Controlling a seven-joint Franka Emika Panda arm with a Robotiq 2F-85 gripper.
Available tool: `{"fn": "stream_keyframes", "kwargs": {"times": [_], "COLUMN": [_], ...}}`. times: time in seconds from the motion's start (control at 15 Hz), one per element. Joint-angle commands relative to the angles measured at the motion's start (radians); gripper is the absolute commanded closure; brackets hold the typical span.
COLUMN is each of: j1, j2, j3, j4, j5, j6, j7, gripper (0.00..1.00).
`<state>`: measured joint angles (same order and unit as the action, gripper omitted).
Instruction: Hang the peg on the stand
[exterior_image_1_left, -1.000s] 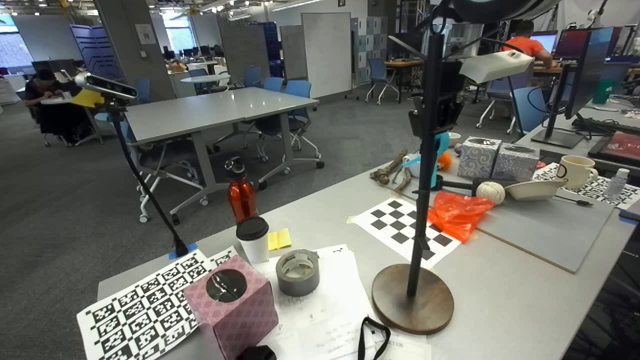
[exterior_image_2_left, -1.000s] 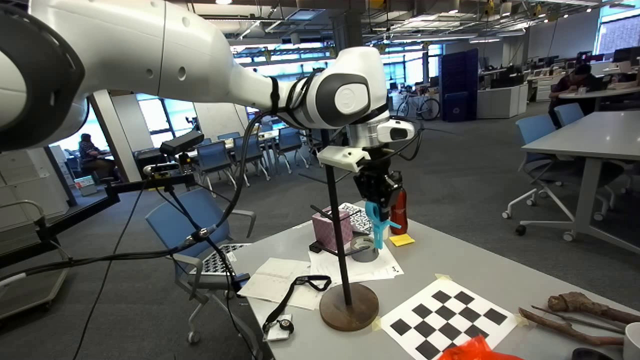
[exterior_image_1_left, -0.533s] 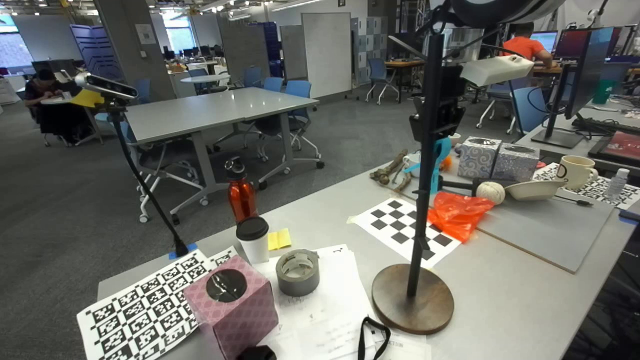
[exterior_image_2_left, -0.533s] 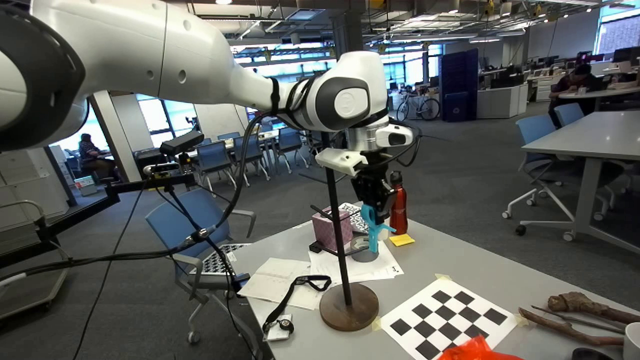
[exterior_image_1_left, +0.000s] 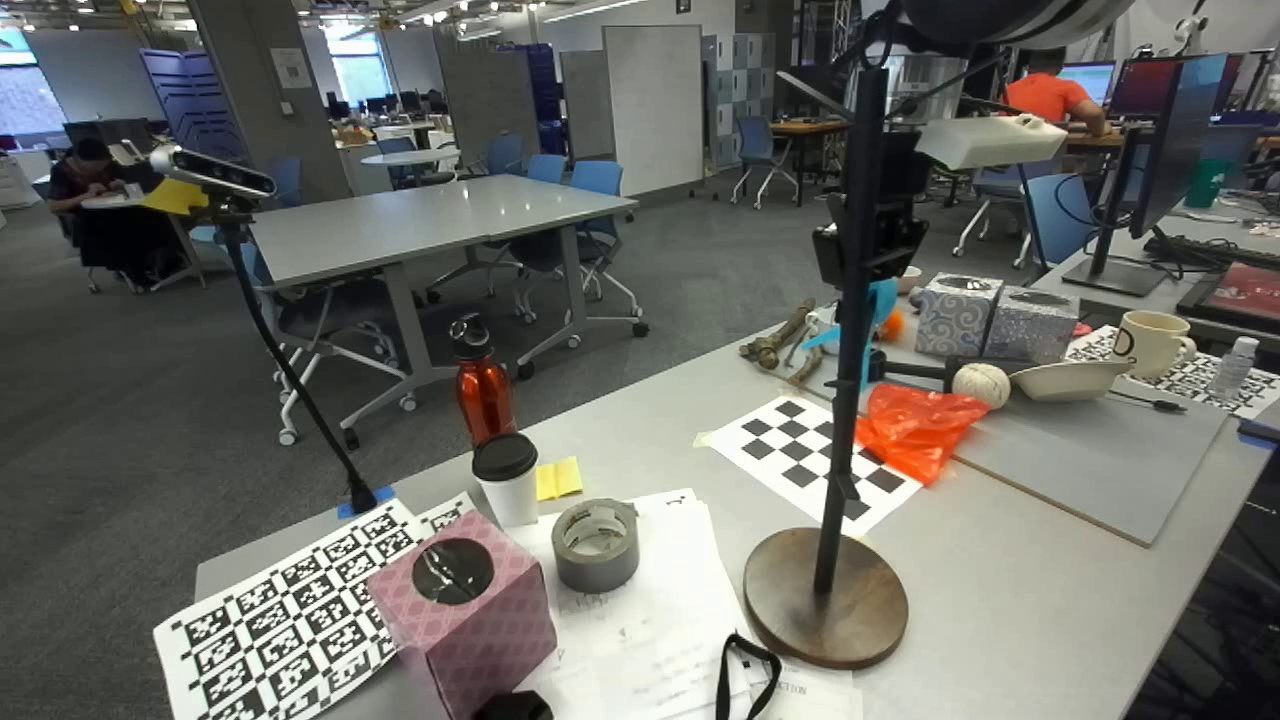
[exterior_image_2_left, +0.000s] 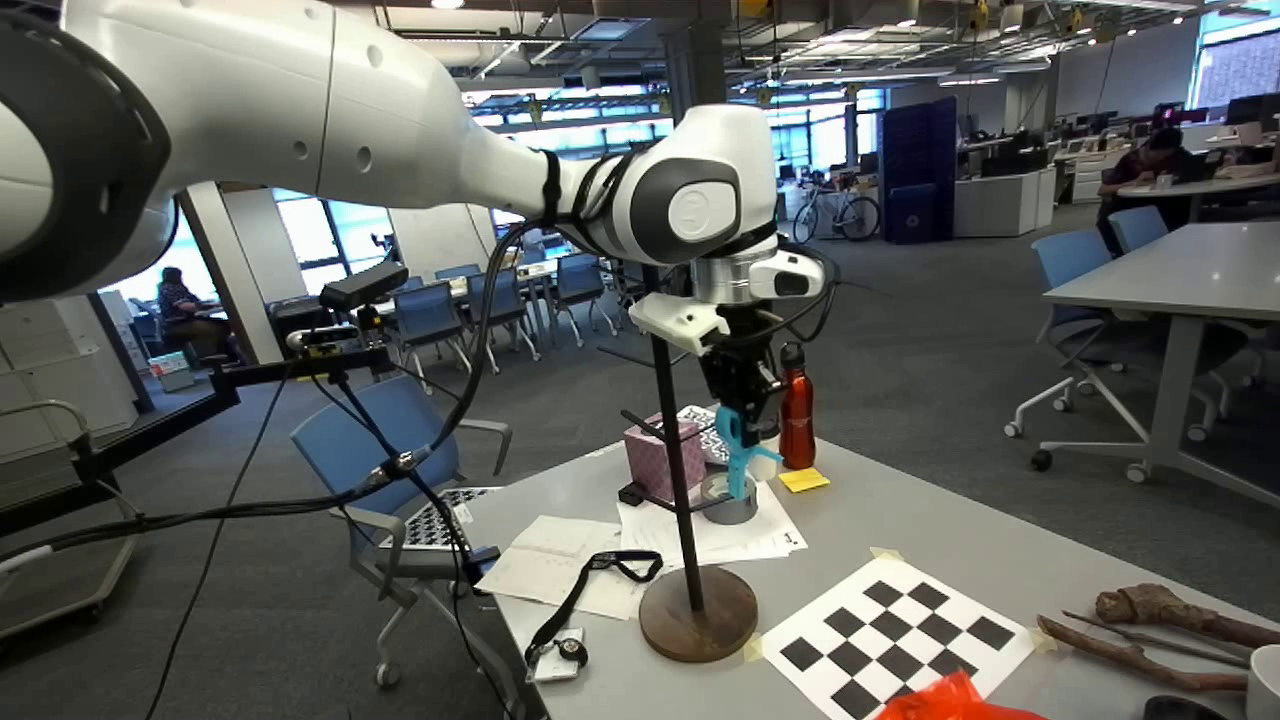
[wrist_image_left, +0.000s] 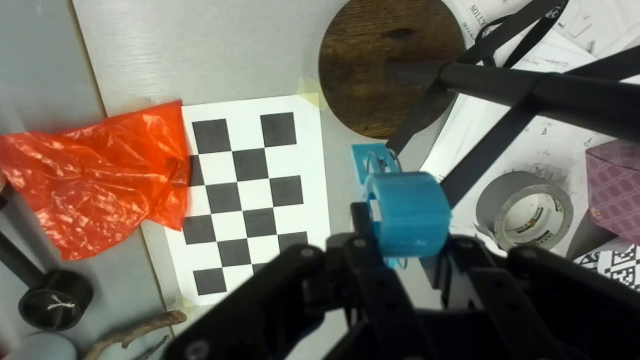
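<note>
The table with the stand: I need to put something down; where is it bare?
Bare tabletop: between the stand's round base and the gray board; also between the yellow note and checkerboard sheet. Crowded: around the pink tissue box, with cup, tape roll and papers.

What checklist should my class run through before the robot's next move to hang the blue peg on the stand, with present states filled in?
1. Tool closed on the peg: ok.
2. Peg held above the table: ok.
3. Stand upright, base flat: ok.
4. Peg apart from the pole: ok, gap visible in an exterior view.
5. Peg lined up with a prong: cannot tell; one runs behind it in the wrist view.
</note>
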<state>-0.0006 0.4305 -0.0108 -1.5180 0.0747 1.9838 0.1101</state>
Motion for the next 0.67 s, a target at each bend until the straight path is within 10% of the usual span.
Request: {"fn": "stream_keyframes", "kwargs": {"times": [0.0,0.6], "j1": [-0.003,0.014], "j2": [-0.027,-0.047], "j3": [0.002,-0.004], "j4": [-0.028,-0.055], "j5": [0.021,0.000], "j6": [-0.001,-0.002], "j7": [0.026,0.093], "gripper": [0.94,0.94]}}
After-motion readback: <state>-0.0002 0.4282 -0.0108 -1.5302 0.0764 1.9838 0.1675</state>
